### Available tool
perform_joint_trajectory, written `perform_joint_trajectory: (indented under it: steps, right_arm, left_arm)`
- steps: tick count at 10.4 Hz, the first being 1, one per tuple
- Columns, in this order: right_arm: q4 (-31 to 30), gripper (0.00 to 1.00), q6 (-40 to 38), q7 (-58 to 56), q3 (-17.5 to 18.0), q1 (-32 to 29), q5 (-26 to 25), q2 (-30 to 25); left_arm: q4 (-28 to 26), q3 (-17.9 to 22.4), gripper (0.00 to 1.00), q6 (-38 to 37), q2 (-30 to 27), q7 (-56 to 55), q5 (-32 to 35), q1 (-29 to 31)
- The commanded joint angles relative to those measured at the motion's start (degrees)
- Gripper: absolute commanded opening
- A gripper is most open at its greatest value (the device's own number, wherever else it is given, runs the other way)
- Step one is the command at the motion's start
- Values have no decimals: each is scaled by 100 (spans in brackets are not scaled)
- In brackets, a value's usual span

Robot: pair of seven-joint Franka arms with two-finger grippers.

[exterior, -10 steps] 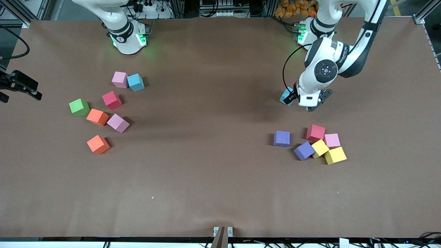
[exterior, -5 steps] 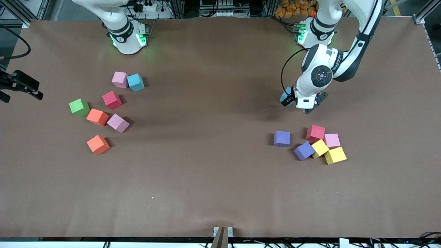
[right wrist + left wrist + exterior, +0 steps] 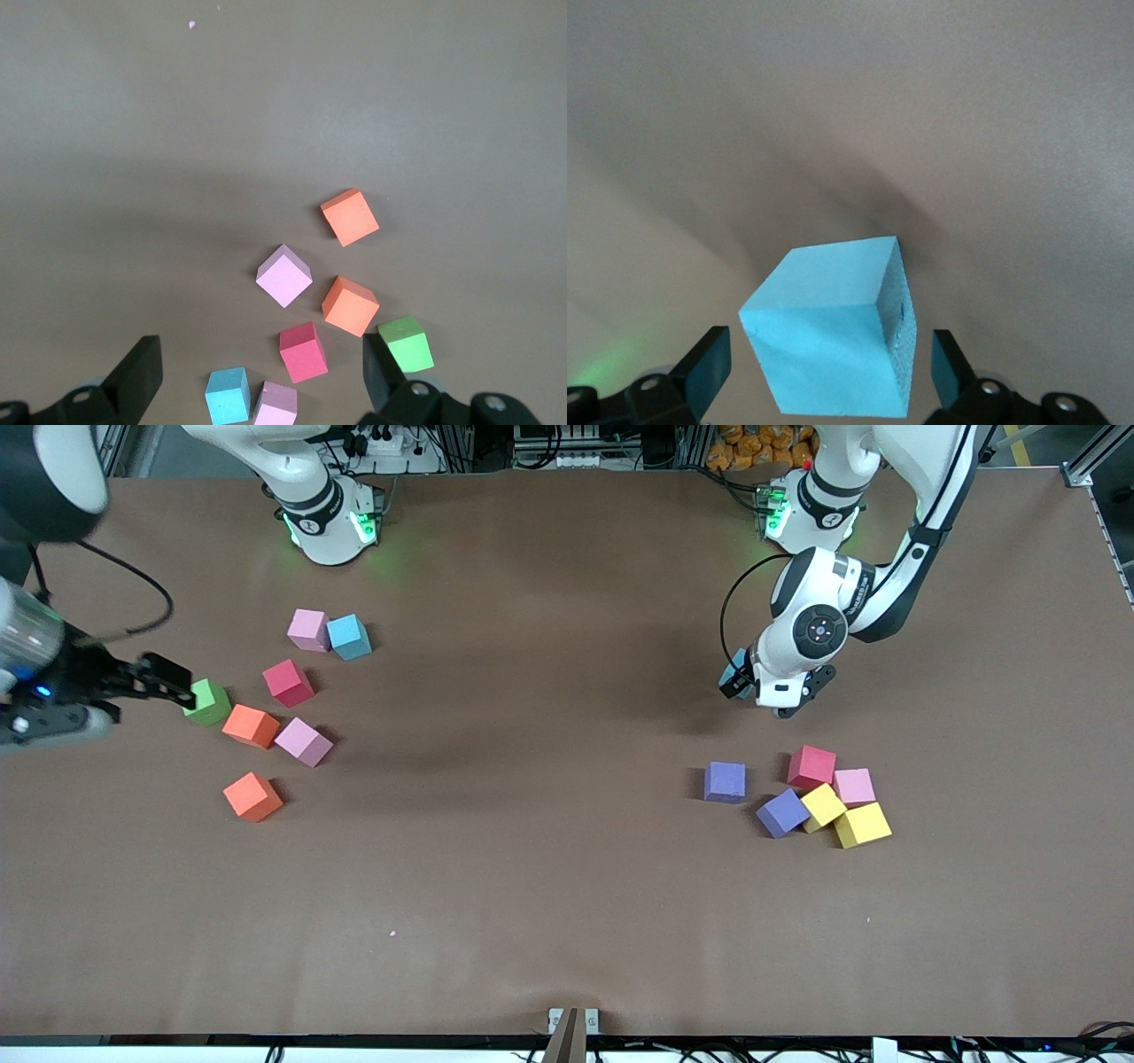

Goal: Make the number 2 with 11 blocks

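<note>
My left gripper [image 3: 830,367] is open and straddles a blue block [image 3: 733,668], which lies on the table with a gap at each finger. My right gripper [image 3: 180,685] hangs open and empty, high over a loose cluster at the right arm's end. In that cluster are a green block [image 3: 213,704], two orange blocks [image 3: 251,726], a red block [image 3: 302,351], two pink blocks [image 3: 283,275] and a second blue block [image 3: 227,395]. The number 2 is not in view.
Nearer the front camera than the left gripper lies a second cluster: two purple blocks [image 3: 725,781], a red block [image 3: 812,768], two yellow blocks [image 3: 862,825] and a pink block [image 3: 854,786]. Bare brown table [image 3: 532,824] spans the middle.
My right arm has swung in from the table's edge to above the green block. My left gripper has settled a little lower around the blue block.
</note>
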Motion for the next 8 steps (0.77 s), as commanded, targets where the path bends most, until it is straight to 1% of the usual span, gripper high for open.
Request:
perform_joint_trajectory:
  steps: [1, 2, 3, 4, 5, 6, 7, 8]
  right_arm:
    - [-1536, 100, 1585, -227, -27, 5, 69, -309]
    - [-2112, 100, 2257, -578, -27, -21, 87, -364]
    - [-2440, 100, 2620, -859, -35, -74, 104, -339]
    - [-2747, 100, 3050, -1289, -44, -92, 96, -304]
    - [-3125, 100, 3594, -1998, -36, -170, 183, -277]
    - [-3485, 100, 3922, -2396, -35, -188, 471, -268]
    - [-3750, 100, 4134, -2644, -35, -145, 656, -251]
    - [-4040, 100, 4519, -2768, -35, -136, 658, -233]
  left_arm:
    - [-47, -44, 100, 330, 160, -106, -50, 7]
    - [-47, -44, 100, 410, 248, -159, -50, 7]
    - [-47, -44, 100, 437, 292, -168, -50, 7]
    - [-21, -44, 89, 437, 301, -168, -50, 15]
    - [-12, -44, 68, 464, 310, -177, -50, 7]
    - [15, -44, 50, 473, 310, -177, -50, 7]
    - [50, -61, 36, 473, 293, -177, -50, -2]
    - [154, -166, 27, 473, 258, -194, -50, -124]
